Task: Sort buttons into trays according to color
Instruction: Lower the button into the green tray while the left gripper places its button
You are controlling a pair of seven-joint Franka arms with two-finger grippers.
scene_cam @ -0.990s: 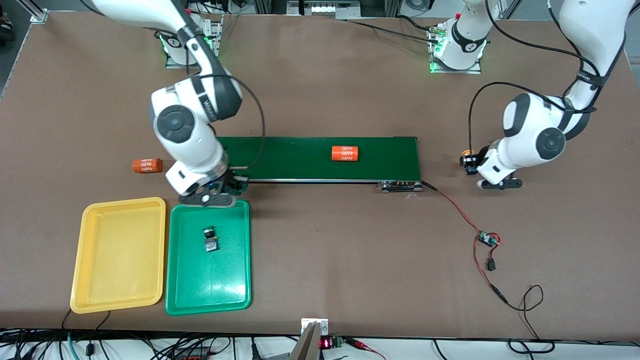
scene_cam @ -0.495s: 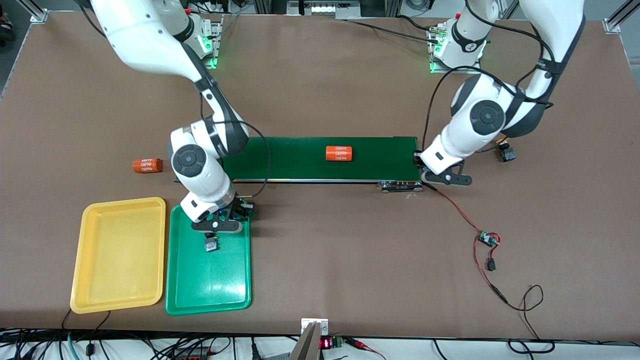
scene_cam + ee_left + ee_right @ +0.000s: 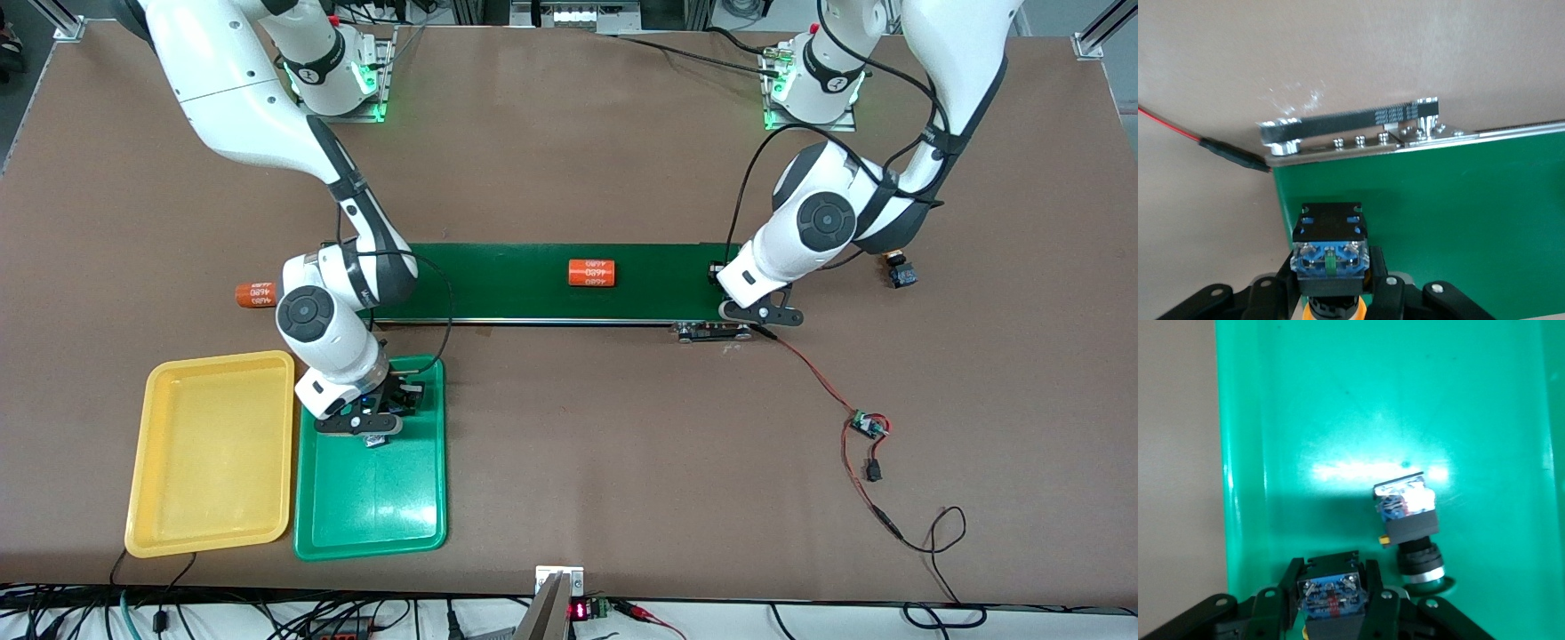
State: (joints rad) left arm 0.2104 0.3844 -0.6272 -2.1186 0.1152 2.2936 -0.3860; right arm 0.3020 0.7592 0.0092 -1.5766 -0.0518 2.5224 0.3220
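My right gripper [image 3: 402,402] is over the green tray [image 3: 373,507], shut on a button [image 3: 1330,595] whose cap is hidden. A green-capped button [image 3: 1408,520] lies on its side in that tray, close to the gripper; it just shows in the front view [image 3: 379,439]. The yellow tray [image 3: 213,453] beside it holds nothing. My left gripper [image 3: 718,276] is over the conveyor belt's end toward the left arm, shut on a yellow-orange-capped button [image 3: 1330,247]. Another yellow-orange button [image 3: 900,271] sits on the table past that belt end.
The dark-green conveyor belt [image 3: 498,280] crosses the middle, with an orange "4680" cylinder [image 3: 592,272] on it. A second cylinder [image 3: 256,294] lies on the table off the belt's other end. Red wires and a small circuit board [image 3: 867,425] lie near the belt motor.
My right gripper has moved from the belt's end to over the green tray. My left gripper has carried its button from the table to over the belt's end. The cylinder on the belt has shifted toward the right arm's end.
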